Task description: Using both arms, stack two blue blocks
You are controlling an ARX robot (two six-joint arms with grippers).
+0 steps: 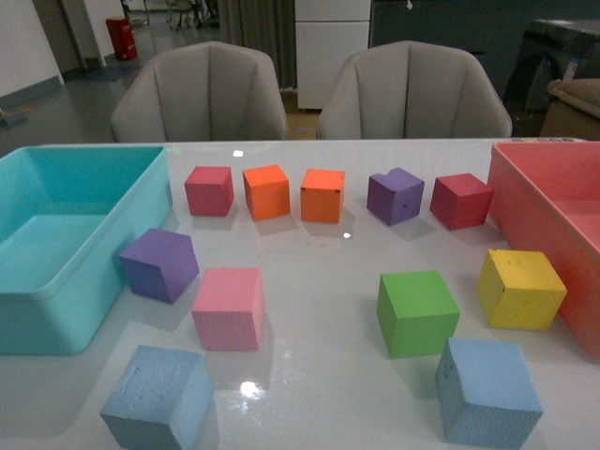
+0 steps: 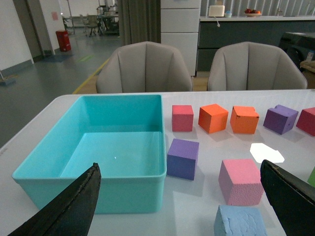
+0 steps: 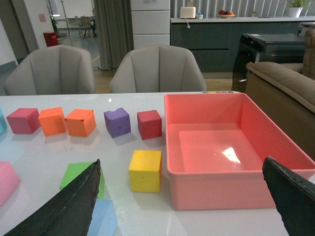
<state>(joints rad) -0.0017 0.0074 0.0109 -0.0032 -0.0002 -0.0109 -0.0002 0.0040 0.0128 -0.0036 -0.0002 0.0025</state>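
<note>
Toward the front edge of the table [image 1: 319, 253], the two blue blocks sit well apart: the left blue block [image 1: 155, 398] lies just in front of a pink cube [image 1: 229, 307], the right blue block [image 1: 487, 391] just in front of a green cube [image 1: 417, 312]. The left pincer [image 2: 179, 167] and right pincer [image 3: 181, 164] are both spread wide, gripping nothing.

lane 1: open between pink cube [image 1: 229, 307], green cube [image 1: 417, 312] | left: teal bin [image 1: 37, 323] (walled)
</note>
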